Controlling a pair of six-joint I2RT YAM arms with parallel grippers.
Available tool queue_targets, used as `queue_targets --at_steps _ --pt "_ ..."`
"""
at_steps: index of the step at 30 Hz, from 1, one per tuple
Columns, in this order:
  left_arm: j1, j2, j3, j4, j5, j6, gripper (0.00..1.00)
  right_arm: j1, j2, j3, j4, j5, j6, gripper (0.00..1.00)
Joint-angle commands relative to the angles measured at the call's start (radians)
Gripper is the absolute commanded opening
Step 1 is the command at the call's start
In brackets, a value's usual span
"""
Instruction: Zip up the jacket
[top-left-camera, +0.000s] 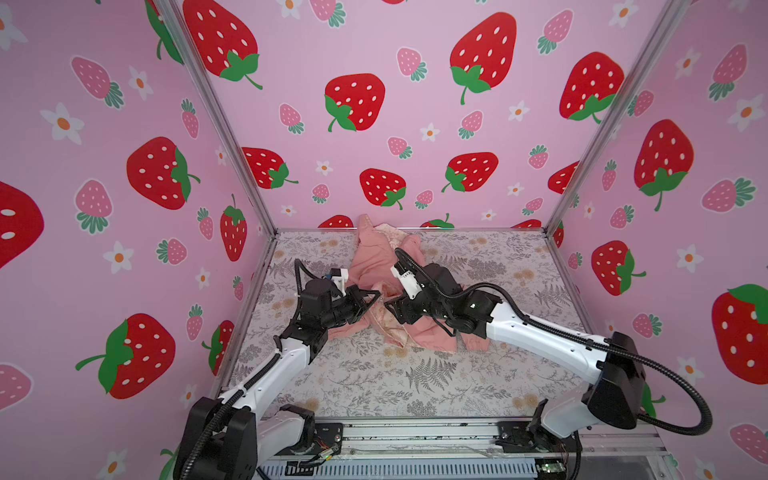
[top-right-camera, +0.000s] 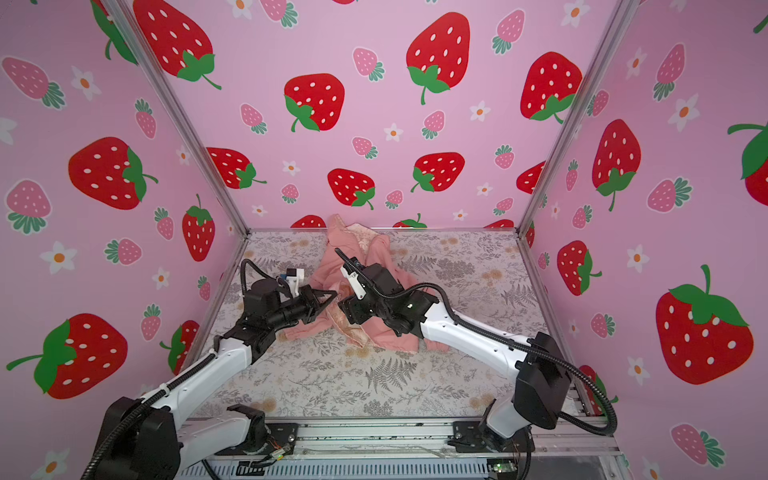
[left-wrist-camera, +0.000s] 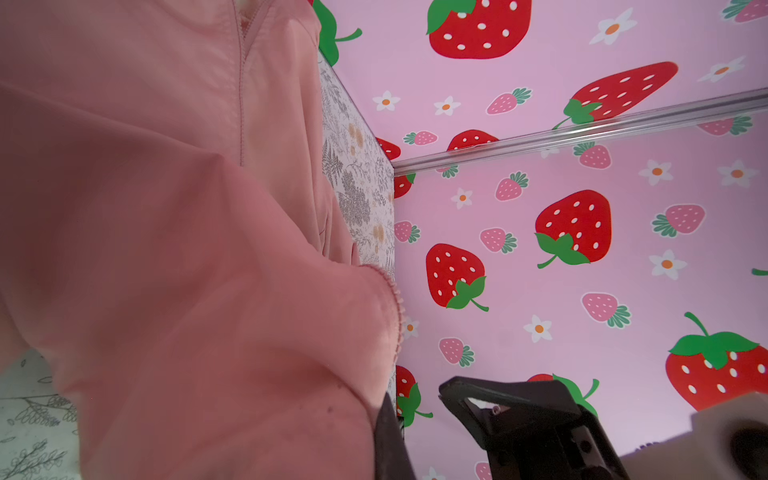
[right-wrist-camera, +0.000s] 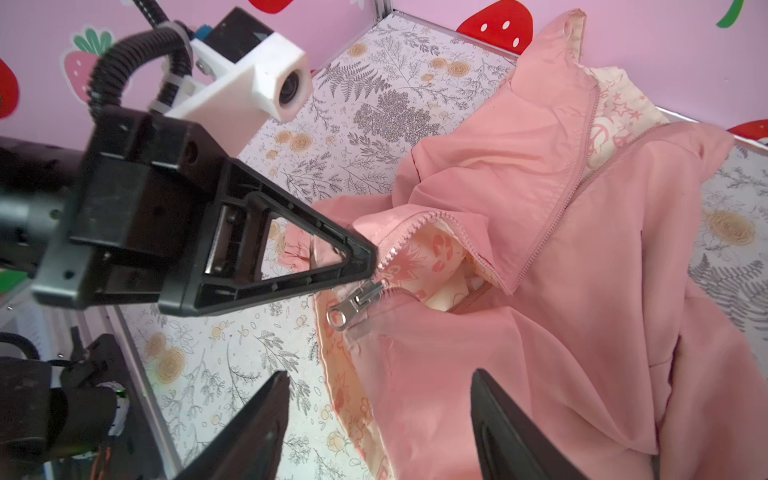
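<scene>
The salmon-pink jacket (top-left-camera: 374, 266) lies crumpled at the middle back of the table in both top views, its front open and the cream patterned lining showing. In the right wrist view my left gripper (right-wrist-camera: 374, 259) is shut on the jacket's toothed zipper edge (right-wrist-camera: 409, 224). The silver zipper slider (right-wrist-camera: 357, 301) sits just below that tip, on the other front edge. My right gripper (right-wrist-camera: 378, 390) hovers over the jacket's (right-wrist-camera: 561, 270) lower front, open, with nothing between its fingers. In the left wrist view pink cloth (left-wrist-camera: 166, 249) fills the frame beside the left gripper (left-wrist-camera: 388, 436).
The floral table cover (top-left-camera: 415, 374) stretches from the jacket to the front rail (top-left-camera: 415, 432). Strawberry-print walls (top-left-camera: 415, 104) close in the back and both sides. The two grippers (top-left-camera: 376, 294) (top-left-camera: 388, 307) nearly meet over the jacket.
</scene>
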Motion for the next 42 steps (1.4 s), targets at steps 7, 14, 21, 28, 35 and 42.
queue_targets --at_steps 7,14,21,28,35,42 --pt "0.001 0.003 0.107 -0.109 0.085 0.034 0.00 0.078 0.067 0.098 -0.131 0.106 -0.179 0.74" --pt "0.001 -0.001 0.114 -0.106 0.112 0.021 0.00 0.086 0.115 0.148 -0.151 0.211 -0.168 0.73" --pt "0.000 -0.019 0.107 -0.107 0.126 0.014 0.00 0.087 0.130 0.168 -0.134 0.231 -0.154 0.60" --pt "-0.001 -0.029 0.104 -0.113 0.128 0.017 0.00 0.086 0.122 0.173 -0.124 0.213 -0.152 0.51" --pt "-0.001 -0.029 0.102 -0.115 0.128 0.021 0.00 0.087 0.112 0.167 -0.121 0.202 -0.146 0.38" --pt "0.000 -0.028 0.102 -0.120 0.128 0.025 0.00 0.086 0.097 0.159 -0.117 0.189 -0.143 0.35"
